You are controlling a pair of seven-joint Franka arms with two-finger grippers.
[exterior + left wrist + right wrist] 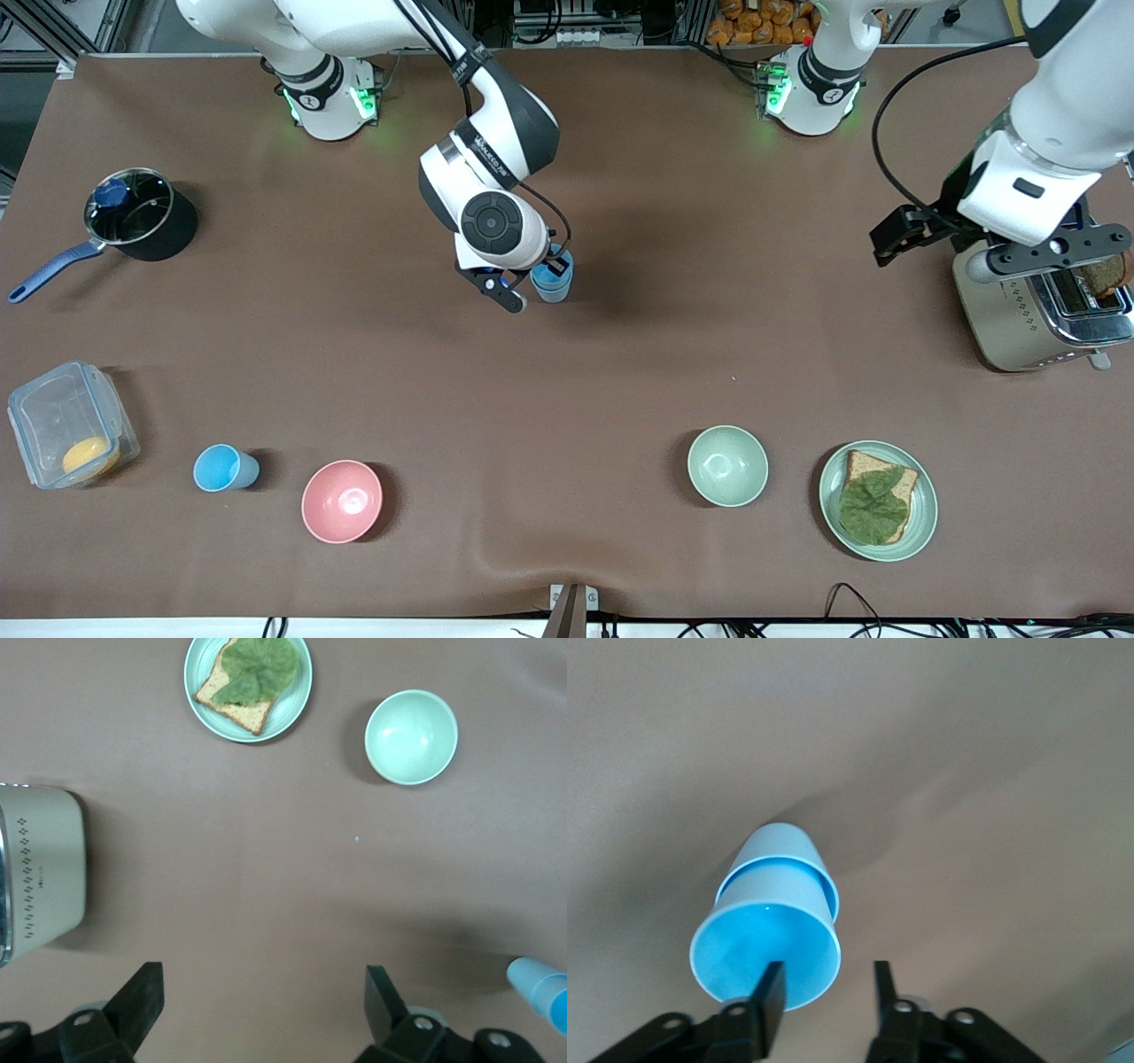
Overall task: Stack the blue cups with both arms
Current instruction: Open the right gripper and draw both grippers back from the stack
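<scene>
Two light-blue cups nested into one stack (554, 282) stand mid-table; in the right wrist view the stack (775, 921) is upright with its mouth showing. My right gripper (536, 283) is low at the stack and open (827, 979): one finger (771, 988) is over the top cup's mouth, the other is outside the rim. A third blue cup (225, 467) stands near the front camera, toward the right arm's end. My left gripper (897, 236) is open (264, 985) and empty, up over bare table beside the toaster. The stack shows at the edge of the left wrist view (533, 980).
A pink bowl (342, 501) sits beside the lone cup, a pale green bowl (727, 465) and a plate with bread and lettuce (878, 501) toward the left arm's end. A toaster (1032, 310), a lidded pot (140, 217) and a plastic box (71, 434) stand at the table's ends.
</scene>
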